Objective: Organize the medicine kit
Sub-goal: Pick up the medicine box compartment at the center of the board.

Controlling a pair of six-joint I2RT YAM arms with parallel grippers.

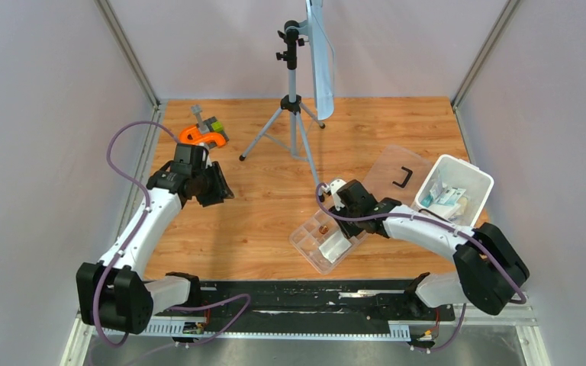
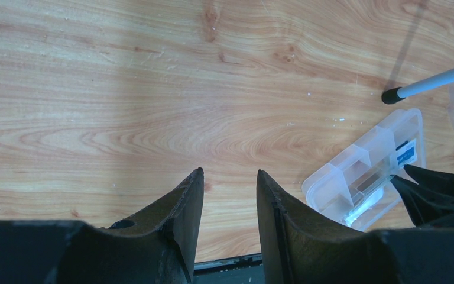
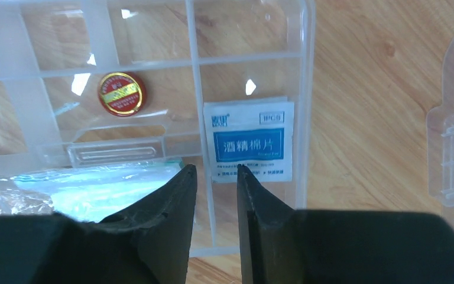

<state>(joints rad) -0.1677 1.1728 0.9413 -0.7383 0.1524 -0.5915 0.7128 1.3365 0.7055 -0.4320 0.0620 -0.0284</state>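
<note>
Packet (image 3: 249,141) lies in tray (image 3: 305,89) compartment just ahead of right tool (image 3: 216,169), jaws parted, gripping nothing.

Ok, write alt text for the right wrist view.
The right hand, open and empty, hovers over a clear divided tray. A blue-and-white packet lies in the compartment just ahead; a round red-and-gold tin sits in the next one left.

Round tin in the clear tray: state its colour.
The tin is red with gold trim; right wrist view shows it best.
</note>
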